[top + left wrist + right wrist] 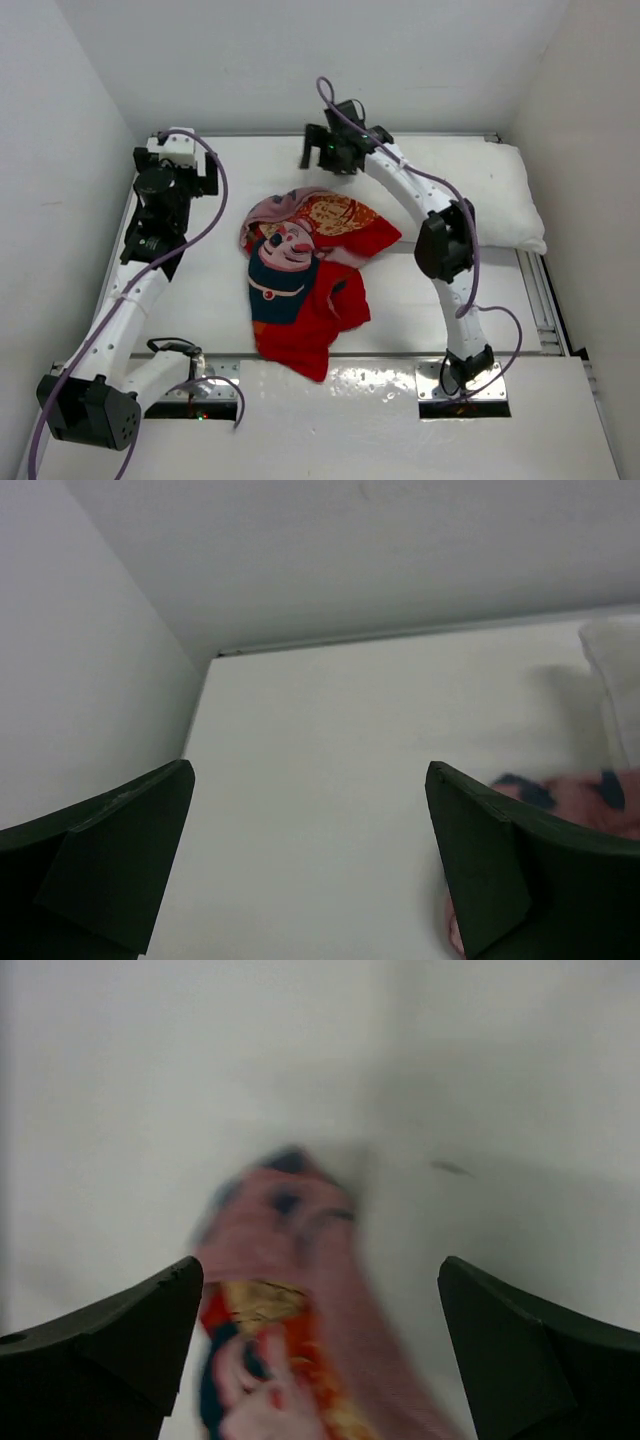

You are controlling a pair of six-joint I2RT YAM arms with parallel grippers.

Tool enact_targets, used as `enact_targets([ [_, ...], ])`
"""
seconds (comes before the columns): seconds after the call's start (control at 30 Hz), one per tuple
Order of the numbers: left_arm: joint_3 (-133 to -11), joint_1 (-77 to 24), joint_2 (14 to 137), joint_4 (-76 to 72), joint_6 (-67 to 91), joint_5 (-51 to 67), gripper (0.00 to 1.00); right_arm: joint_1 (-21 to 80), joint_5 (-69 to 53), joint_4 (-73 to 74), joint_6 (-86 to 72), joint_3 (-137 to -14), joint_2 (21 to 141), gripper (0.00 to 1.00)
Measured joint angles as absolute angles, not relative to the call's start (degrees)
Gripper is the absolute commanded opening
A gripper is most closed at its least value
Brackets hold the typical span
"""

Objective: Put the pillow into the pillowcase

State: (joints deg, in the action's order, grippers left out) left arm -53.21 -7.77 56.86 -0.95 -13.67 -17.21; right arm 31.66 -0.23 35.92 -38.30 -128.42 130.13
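Red-orange printed fabric pillowcase (300, 270) crumpled just near-side of wide-open, empty right tool (320, 1350); puffy white pillow (500, 195) rightward; left tool (310, 860) open, empty, farther.

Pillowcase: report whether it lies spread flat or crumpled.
Crumpled. The pillowcase lies bunched in uneven folds, with its pale reverse showing at the far edge.

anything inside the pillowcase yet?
Not the pillow: it lies touching the pillowcase at the far right of the table, fully outside. The pillowcase is a crumpled heap mid-table, printed side up. Its folds cover the interior, so nothing more can be seen inside.
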Motion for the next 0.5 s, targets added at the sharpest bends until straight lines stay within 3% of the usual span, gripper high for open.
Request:
enact_targets([
  [0.07,-53.25,-8.12,56.84,1.54,-15.25,-12.58,1.00,29.21,2.59,39.22,-37.85,-121.62,127.44,0.99],
  [0.1,-53.25,-8.51,56.88,3.01,-16.27,-9.78,0.87,28.64,4.23,39.59,-36.86,-118.06,125.12,0.96],
  [0.13,-53.25,-9.19,56.99,4.67,-17.45,-6.44,0.76,28.58,6.22,40.05,-35.55,-114.52,121.71,0.45],
  [0.17,-53.34,-10.48,57.23,6.57,-19.25,-2.85,0.64,28.99,8.34,40.40,-33.63,-111.22,117.62,0.21],
  [0.2,-53.58,-11.77,57.71,8.49,-20.67,0.54,0.54,29.54,9.78,40.62,-32.56,-108.64,113.47,0.09],
  [0.23,-54.26,-13.67,58.70,11.16,-22.85,4.62,0.44,30.04,10.87,40.34,-31.66,-106.10,108.77,0.05],
  [0.27,-55.07,-16.53,60.47,13.89,-25.71,8.64,0.43,30.63,11.81,39.92,-30.52,-103.57,103.26,0.11],
  [0.3,-55.37,-18.22,61.52,15.09,-26.81,10.66,0.46,30.98,12.36,38.81,-29.91,-100.75,97.71,0.25],
  [0.33,-55.88,-20.95,63.02,17.17,-28.93,12.69,0.54,31.00,12.82,38.26,-29.47,-98.61,93.03,0.68],
  [0.37,-56.27,-24.12,64.75,19.22,-31.44,14.41,0.60,30.44,13.98,36.47,-29.58,-95.18,87.13,0.84],
  [0.43,-56.55,-29.95,67.92,21.98,-35.29,16.86,0.79,28.14,16.14,35.07,-29.74,-89.06,78.70,0.99],
  [0.5,-56.53,-34.72,70.39,23.64,-37.89,18.31,0.92,25.15,18.46,34.41,-30.57,-82.85,72.05,0.99],
])
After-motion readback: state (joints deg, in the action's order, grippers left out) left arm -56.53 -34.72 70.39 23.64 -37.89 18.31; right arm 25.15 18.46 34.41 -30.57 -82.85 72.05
